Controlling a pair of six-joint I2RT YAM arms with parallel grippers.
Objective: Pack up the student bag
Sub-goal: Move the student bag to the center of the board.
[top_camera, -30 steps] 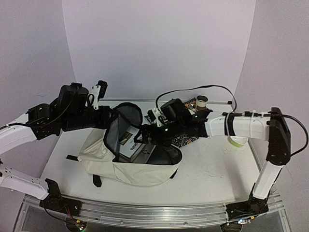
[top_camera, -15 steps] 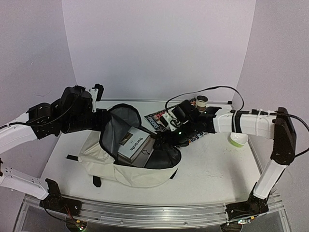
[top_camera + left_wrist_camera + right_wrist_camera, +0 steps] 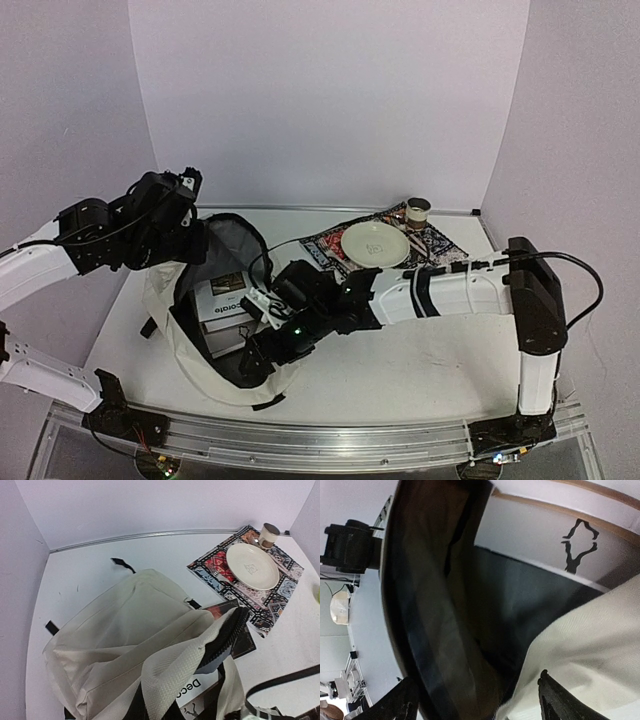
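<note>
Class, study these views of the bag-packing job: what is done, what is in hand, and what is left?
Done: a white printed box lies inside the student bag. In hand: the left claw grips the bag's rim, holding it open, while the open right claw straddles the near rim. Left: perhaps the dark booklet by the bag's mouth, then zipping up.

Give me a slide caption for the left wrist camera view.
Cream student bag in front, white plate on a patterned mat beyond it.
</note>
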